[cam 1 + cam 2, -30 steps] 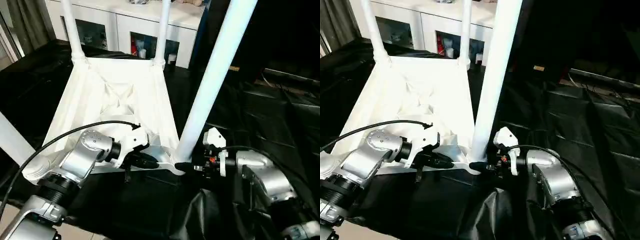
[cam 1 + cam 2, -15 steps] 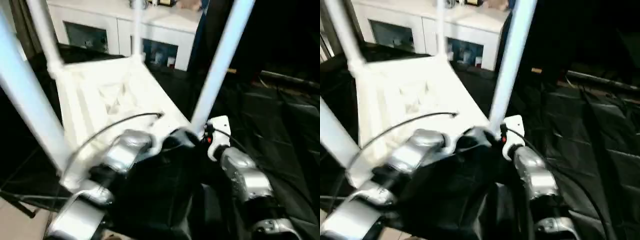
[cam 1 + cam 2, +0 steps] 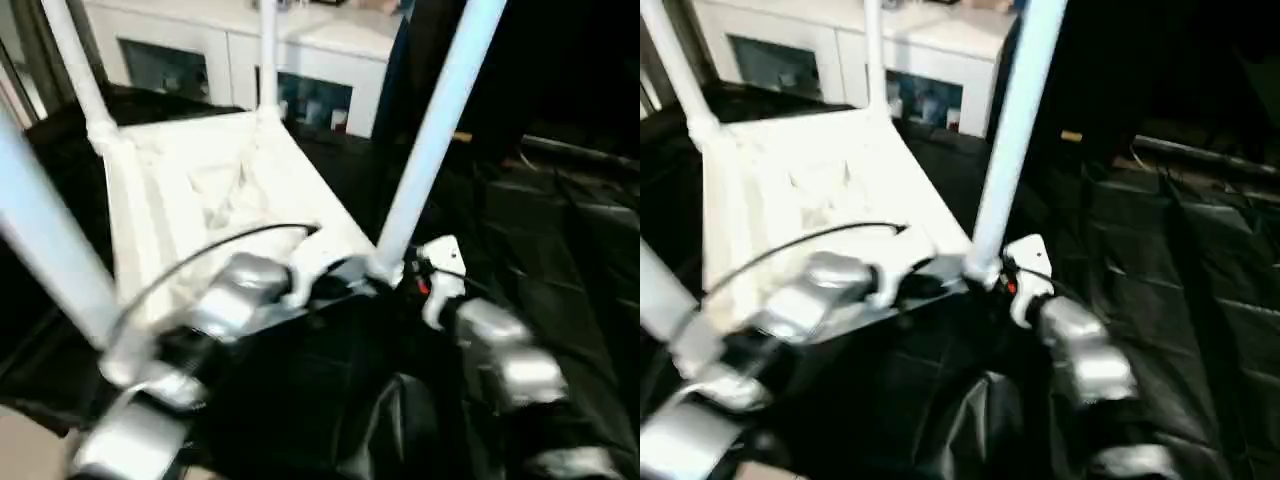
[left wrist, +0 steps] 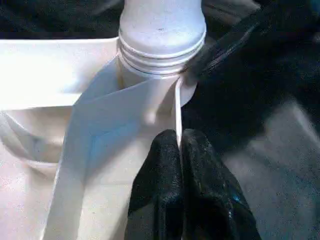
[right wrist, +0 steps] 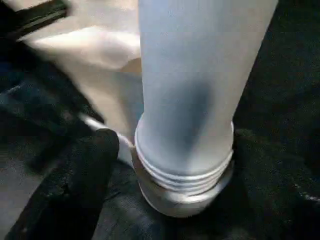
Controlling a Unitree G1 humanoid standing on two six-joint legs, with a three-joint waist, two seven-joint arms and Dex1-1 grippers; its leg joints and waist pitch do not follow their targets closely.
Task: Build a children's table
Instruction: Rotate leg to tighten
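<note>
Against the view a second ago, the upturned table top [image 3: 215, 190] sits turned on the black cloth [image 3: 560, 240], its near-right corner swung away from the robot with both grippers following; since all four legs stand up in their sockets, I judge the build nearly done, with only this last leg's seating left. The left gripper [image 4: 178, 150] pinches the top's thin edge rib with fingers pressed together, just beside the threaded foot of the near-right leg [image 4: 161, 35]. The right gripper [image 5: 165, 172] straddles that leg's base, one black finger [image 5: 82, 175] on either side close against it, so it looks clamped on the leg at the corner socket.
</note>
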